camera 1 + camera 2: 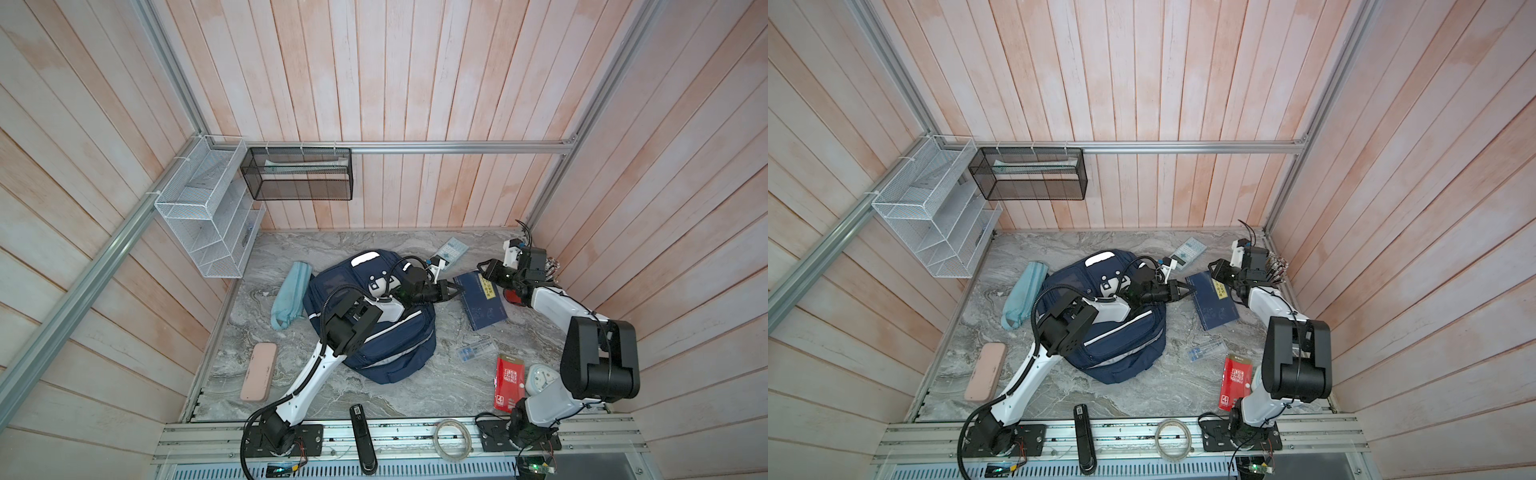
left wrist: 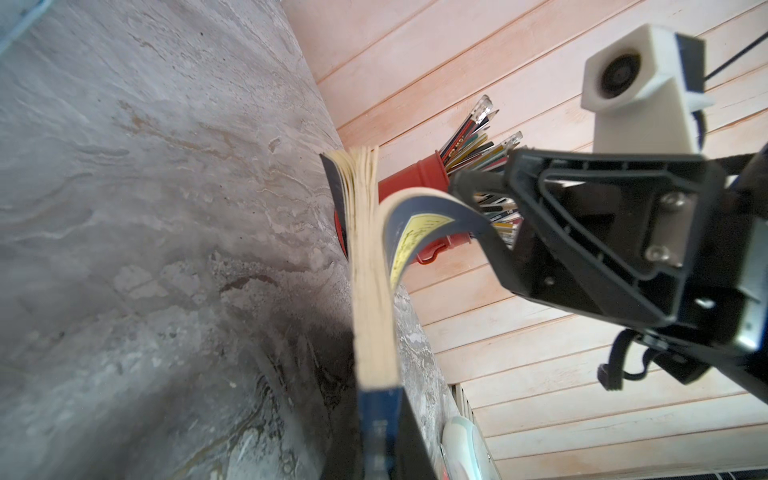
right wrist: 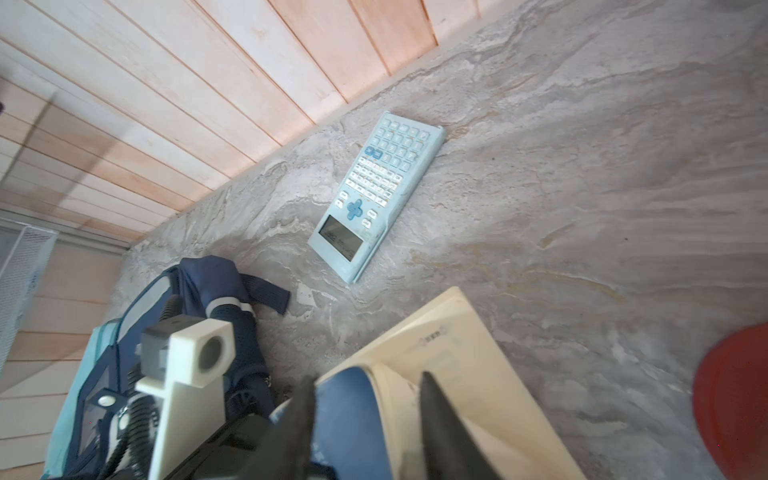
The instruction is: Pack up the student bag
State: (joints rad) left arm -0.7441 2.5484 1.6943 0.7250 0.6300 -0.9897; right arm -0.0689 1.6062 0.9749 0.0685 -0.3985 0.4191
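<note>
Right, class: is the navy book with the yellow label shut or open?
Partly open: in the left wrist view the navy book has its cover curling away from the pages.

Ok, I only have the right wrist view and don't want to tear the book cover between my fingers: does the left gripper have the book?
Observer: Yes. The left gripper, reaching across the student bag, is closed on the navy book at the edge facing the bag.
Operator: And the cover?
Observer: In the left wrist view it curls up off the page block toward the right gripper, yellow label bent with it.
Operator: What's the red thing beside me?
Observer: A red cup full of pens, standing upright just past the book.
</note>
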